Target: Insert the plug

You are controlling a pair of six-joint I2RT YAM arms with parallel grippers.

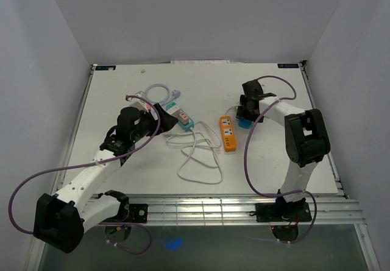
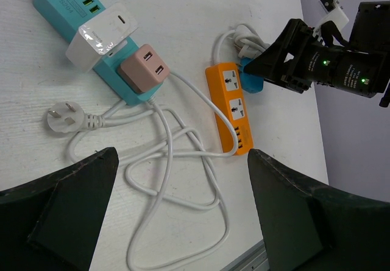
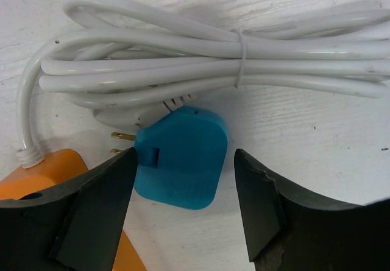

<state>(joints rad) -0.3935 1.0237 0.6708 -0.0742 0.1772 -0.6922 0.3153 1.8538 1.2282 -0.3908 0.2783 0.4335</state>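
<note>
A blue plug (image 3: 178, 160) lies flat on the white table beside the orange power strip (image 1: 228, 133), with brass prongs pointing left. My right gripper (image 3: 183, 207) is open, its fingers either side of the blue plug, the left finger close to the plug, the right one apart from it. In the top view the right gripper (image 1: 246, 114) hangs over the blue plug (image 1: 245, 123). My left gripper (image 2: 183, 210) is open and empty above a loose white cable (image 2: 177, 161). The teal power strip (image 2: 85, 39) holds a white adapter and a pink adapter (image 2: 143, 69).
A bundled white cable (image 3: 213, 64) tied with a zip tie lies just behind the blue plug. A white three-pin plug (image 2: 64, 117) lies loose on the table. A light blue cable coil (image 1: 159, 92) lies at the back left. White walls enclose the table.
</note>
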